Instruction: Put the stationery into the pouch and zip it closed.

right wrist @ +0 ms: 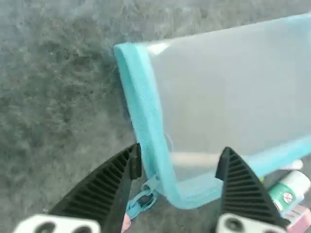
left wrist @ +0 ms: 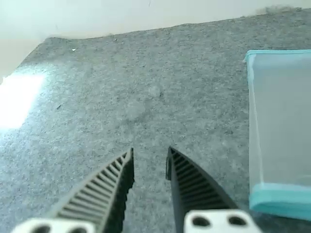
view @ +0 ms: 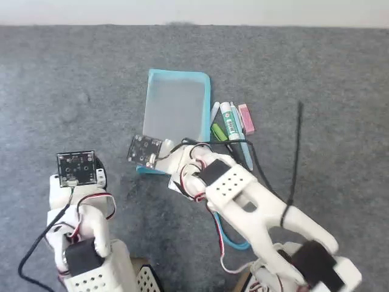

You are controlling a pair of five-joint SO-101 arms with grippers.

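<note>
High view, grey felt-covered table [view: 73,91]. A flat rectangular pouch of frosted translucent plastic with a turquoise fabric border [view: 176,106] lies just above the centre of the frame, long side running up and down. The stationery lies on the felt in a cluster along its right edge, outside it: a slim pale pen [view: 214,112], a white tube with a green label [view: 230,121], a small pink block [view: 245,118], a short bright green marker [view: 219,132] and a teal pen [view: 243,149]. A thin black cable [view: 298,146] crosses over the lower part of the cluster.

My white right arm [view: 243,194] stretches from the lower right of the frame to the pouch's bottom edge. In the right wrist view, my right pincer [right wrist: 181,153] stands wide apart, one black ridged finger on either side of a pouch corner, gripping nothing. The turquoise zip pull [right wrist: 141,199] lies at that corner, just beside one finger. A pale streak shows through the frosted wall near the border. I cannot tell whether it is inside, nor whether the zip is open.

My left arm [view: 79,225] sits at the lower left of the high view, well apart from the pouch. In the left wrist view, my left pincer [left wrist: 150,154] is slightly apart above bare felt, with the pouch at the frame's right edge.
</note>
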